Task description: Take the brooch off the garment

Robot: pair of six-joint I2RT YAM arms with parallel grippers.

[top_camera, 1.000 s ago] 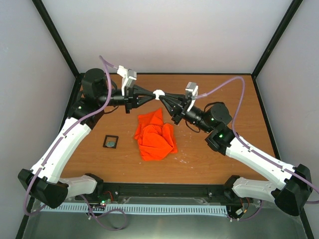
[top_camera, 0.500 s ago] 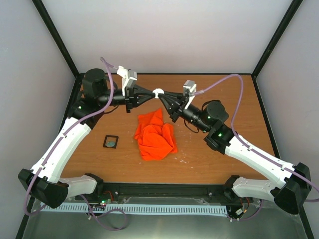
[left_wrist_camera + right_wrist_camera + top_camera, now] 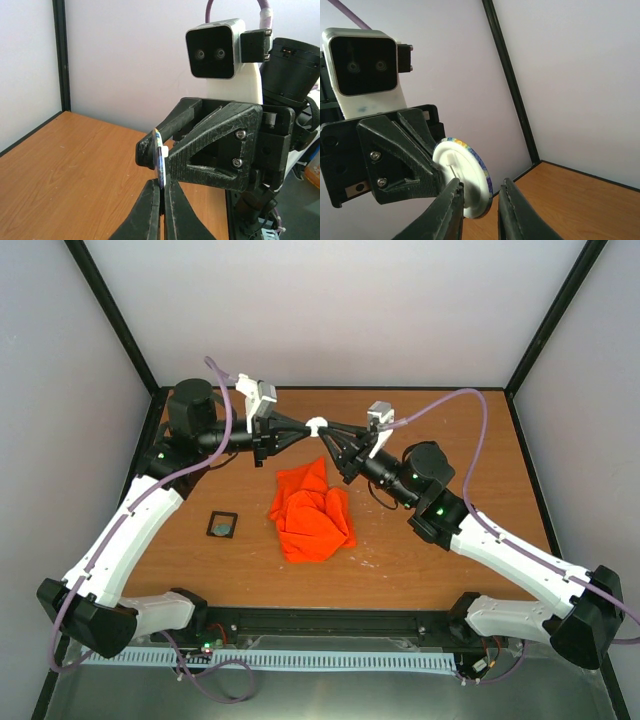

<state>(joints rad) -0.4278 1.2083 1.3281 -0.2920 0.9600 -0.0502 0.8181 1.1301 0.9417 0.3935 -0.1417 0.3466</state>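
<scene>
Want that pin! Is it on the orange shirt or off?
Off: the left hand pinches the brooch in midair, apart from the shirt.

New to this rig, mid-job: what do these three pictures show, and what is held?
You see a left arm and right arm, each ending in a two-finger pincer. The top picture looks down from above and behind them; the other two come from cameras on each wrist. On the table lie the orange garment and a small black frame. Above it the left pincer is shut on the brooch, a white disc already off the garment. The right pincer straddles its rim, fingers apart.
</scene>
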